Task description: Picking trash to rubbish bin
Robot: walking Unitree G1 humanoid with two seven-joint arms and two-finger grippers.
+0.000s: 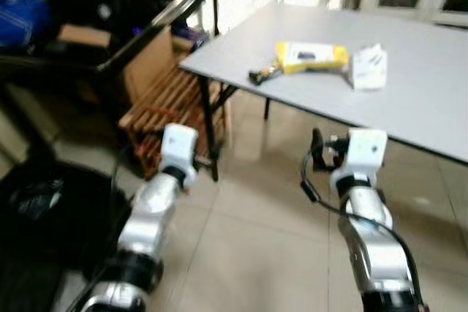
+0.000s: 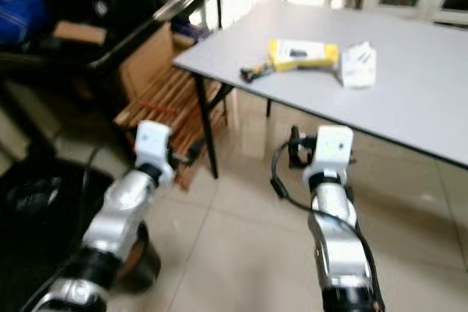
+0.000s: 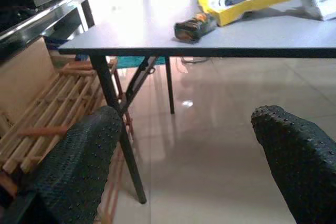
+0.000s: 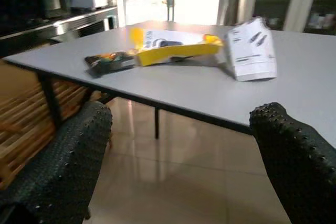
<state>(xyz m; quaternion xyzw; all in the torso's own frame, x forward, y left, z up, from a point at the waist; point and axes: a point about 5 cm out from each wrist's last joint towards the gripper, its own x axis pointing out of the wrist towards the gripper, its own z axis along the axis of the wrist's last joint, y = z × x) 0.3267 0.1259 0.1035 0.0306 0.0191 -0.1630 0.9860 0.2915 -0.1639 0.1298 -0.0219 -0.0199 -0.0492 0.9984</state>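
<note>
On the grey table (image 1: 424, 107) lie three pieces of trash: a yellow packet (image 1: 311, 57), a small dark wrapper (image 1: 262, 74) at its left end, and a white crumpled carton (image 1: 369, 67) to its right. Both arms are raised in front of the table's near edge, below its top. My left gripper (image 3: 186, 124) is open, its pads wide apart, facing the table's corner leg with the dark wrapper (image 3: 195, 27) above. My right gripper (image 4: 181, 124) is open too, level with the table edge and facing the yellow packet (image 4: 170, 45) and white carton (image 4: 252, 50). Neither holds anything.
A slatted wooden rack (image 1: 164, 107) and a cardboard sheet (image 1: 146, 63) stand by the table's left corner, next to its black leg (image 1: 208, 129). A dark bulky shape (image 1: 44, 210) fills the lower left. Tiled floor (image 1: 256, 239) lies open between my arms.
</note>
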